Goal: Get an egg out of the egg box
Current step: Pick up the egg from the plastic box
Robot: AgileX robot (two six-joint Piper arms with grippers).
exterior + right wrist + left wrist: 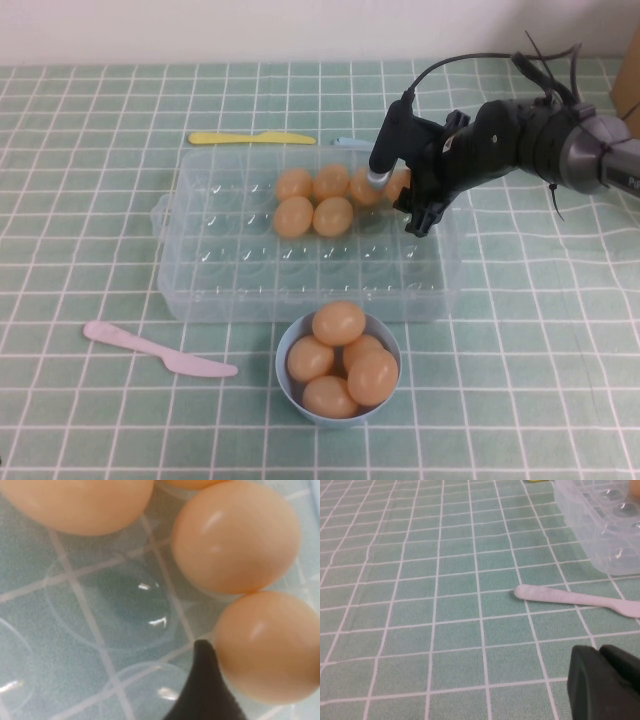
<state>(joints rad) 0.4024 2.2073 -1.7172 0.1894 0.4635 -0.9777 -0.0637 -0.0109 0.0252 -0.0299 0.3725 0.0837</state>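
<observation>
Inside the egg box [200, 270], the right gripper [405, 205] straddles an egg [267, 647], fingers [205, 690] released; left gripper's [605, 685] fingers unreadable, beside the box.

Eleven eggs [333, 216], two knives [160, 350].

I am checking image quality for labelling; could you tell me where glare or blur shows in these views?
High view: even light, small glints on the egg box cells, and the right end effector is sharp. Right wrist view: soft focus, with white highlights on the egg and the empty cells. Left wrist view: the left end effector is a blurred dark shape, while the cloth is sharp.
</observation>
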